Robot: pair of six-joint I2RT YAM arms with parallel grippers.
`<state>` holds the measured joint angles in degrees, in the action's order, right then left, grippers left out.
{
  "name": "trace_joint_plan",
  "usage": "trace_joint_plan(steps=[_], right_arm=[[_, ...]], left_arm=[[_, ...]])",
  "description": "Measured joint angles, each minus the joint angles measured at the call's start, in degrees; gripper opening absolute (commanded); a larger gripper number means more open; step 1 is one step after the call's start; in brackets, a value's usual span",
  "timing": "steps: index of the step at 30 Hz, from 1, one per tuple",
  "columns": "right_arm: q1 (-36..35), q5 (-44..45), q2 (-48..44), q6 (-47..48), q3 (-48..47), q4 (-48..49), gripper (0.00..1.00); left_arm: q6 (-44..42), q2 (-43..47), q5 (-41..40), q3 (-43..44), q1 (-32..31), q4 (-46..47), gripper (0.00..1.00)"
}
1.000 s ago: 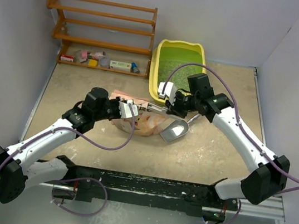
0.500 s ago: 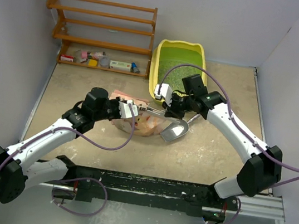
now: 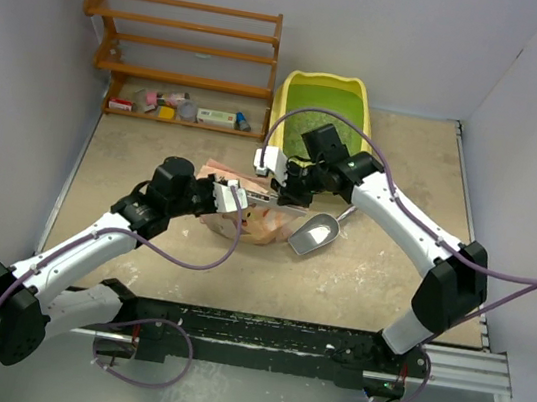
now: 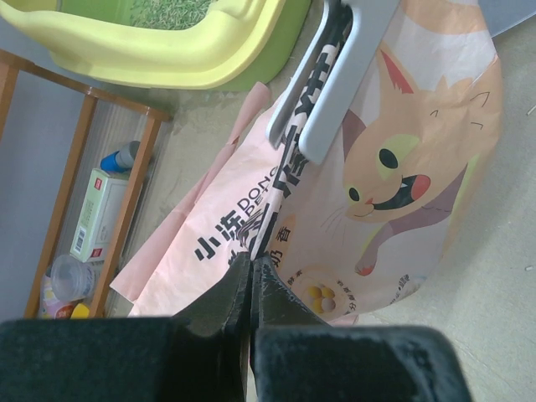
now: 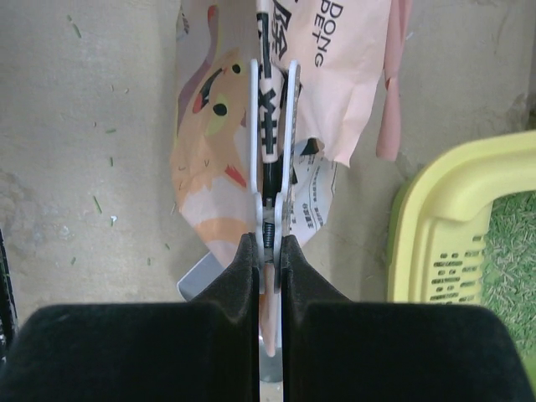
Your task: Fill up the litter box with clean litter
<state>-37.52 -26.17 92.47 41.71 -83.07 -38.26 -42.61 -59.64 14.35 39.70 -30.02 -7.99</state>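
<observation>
Robot lab cell (plain walls (image 3: 308, 5), bolted arms (image 3: 90, 245))

Litter box (image 3: 278, 111): smooth yellow plastic, mild gloss on the rim.
Bag (image 4: 402, 167): thin printed film, crinkled, soft sheen.
Bag clip (image 4: 335, 84): pale, smooth plastic, semi-matt.
Shelf rack (image 3: 185, 47): orange-brown wood, varnished, slight shine.
Table (image 3: 390, 270): beige, rough, mottled, matt.

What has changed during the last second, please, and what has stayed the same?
The right gripper, shut on the clip that closes the bag, moved left in the top view, away from the scoop, and its arm swung with it. Nothing was taken or released. The left gripper stays shut on the bag. The scoop and the litter box did not move.
</observation>
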Motion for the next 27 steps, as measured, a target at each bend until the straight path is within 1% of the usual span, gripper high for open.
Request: trace_joint_plan(steps=[16, 18, 19, 22, 24, 25, 26, 27], right_arm=[[-1.53, -0.66, 2.86, -1.70, -1.20, 2.89, 0.00], [-1.53, -0.68, 3.50, -1.77, -1.22, 3.02, 0.02], [-1.53, -0.68, 3.69, -1.84, -1.25, 3.10, 0.05], [-1.53, -0.61, 4.13, -2.47, -1.25, 3.50, 0.22], [-1.53, -0.37, 4.13, -3.10, -1.22, 3.98, 0.30], [-1.53, -0.28, 4.13, -3.45, -1.20, 4.46, 0.33], [-1.53, -0.13, 4.11, -3.76, -1.14, 5.20, 0.36], [-1.53, -0.07, 3.98, -4.17, -1.01, 5.73, 0.39]], left_arm=[[1.03, 0.42, 1.22, 0.00, 0.00, -0.26, 0.00], [1.07, 0.42, 1.36, 0.00, 0.00, -0.26, 0.00], [1.09, 0.42, 1.40, 0.00, 0.00, -0.28, 0.00], [1.20, 0.42, 1.51, 0.00, 0.00, -0.33, 0.13], [1.40, 0.50, 1.49, 0.00, 0.00, 0.04, 0.31], [1.57, 0.72, 1.51, 0.02, 0.00, 0.48, 0.43], [1.60, 1.05, 1.53, 0.02, 0.00, 0.94, 0.51], [1.40, 1.31, 1.49, 0.02, 0.00, 1.27, 0.57]])
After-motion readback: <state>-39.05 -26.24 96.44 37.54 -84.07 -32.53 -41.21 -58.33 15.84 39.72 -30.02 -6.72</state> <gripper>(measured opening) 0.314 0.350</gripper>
